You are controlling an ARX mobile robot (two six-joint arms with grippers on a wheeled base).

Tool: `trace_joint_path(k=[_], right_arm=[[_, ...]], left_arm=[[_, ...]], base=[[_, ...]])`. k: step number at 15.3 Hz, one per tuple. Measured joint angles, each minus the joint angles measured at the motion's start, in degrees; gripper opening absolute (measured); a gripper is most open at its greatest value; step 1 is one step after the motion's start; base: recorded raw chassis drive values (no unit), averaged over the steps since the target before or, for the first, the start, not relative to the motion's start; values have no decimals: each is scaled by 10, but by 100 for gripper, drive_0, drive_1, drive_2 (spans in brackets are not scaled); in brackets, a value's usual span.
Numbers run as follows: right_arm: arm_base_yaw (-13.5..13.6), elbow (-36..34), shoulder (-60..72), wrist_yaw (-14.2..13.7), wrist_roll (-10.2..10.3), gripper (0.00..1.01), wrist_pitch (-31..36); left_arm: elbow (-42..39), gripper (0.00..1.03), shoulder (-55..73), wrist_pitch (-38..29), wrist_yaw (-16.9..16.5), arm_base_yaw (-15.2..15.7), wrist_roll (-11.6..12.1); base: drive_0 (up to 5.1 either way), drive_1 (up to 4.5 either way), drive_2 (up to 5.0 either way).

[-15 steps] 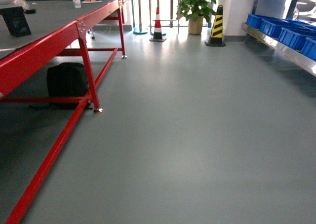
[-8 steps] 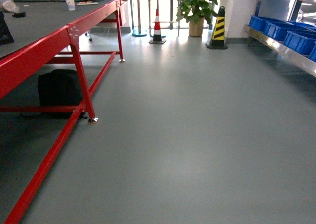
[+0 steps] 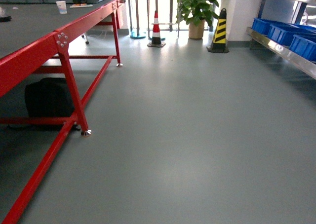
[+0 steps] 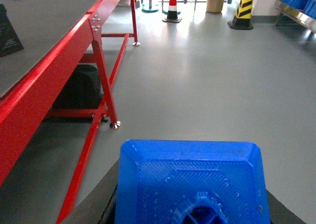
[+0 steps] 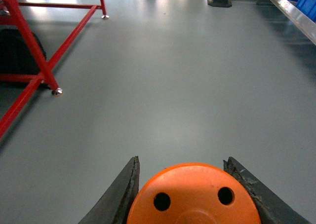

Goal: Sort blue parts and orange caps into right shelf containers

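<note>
Blue part (image 4: 192,184) in left fingers (image 4: 111,211); orange cap (image 5: 193,197) in right; floor (image 3: 197,135) open.

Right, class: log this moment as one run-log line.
left gripper: holds blue part | right gripper: holds orange cap | blue crates: ahead right

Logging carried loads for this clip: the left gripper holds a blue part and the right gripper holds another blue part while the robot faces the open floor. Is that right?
Not quite. The left gripper does hold a blue part, but the right wrist view shows the right gripper shut on an orange cap with two holes in its flat top, not a second blue part. The rest stands.
</note>
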State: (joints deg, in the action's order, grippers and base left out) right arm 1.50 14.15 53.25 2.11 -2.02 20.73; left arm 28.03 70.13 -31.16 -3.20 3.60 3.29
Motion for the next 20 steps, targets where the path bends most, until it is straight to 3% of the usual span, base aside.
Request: trace_joint_path(k=[20], right_arm=[[0, 0, 0, -1, 0, 43, -1]], left_arm=[[0, 44, 0, 2, 0, 0, 0]], base=[[-4, 420, -429]])
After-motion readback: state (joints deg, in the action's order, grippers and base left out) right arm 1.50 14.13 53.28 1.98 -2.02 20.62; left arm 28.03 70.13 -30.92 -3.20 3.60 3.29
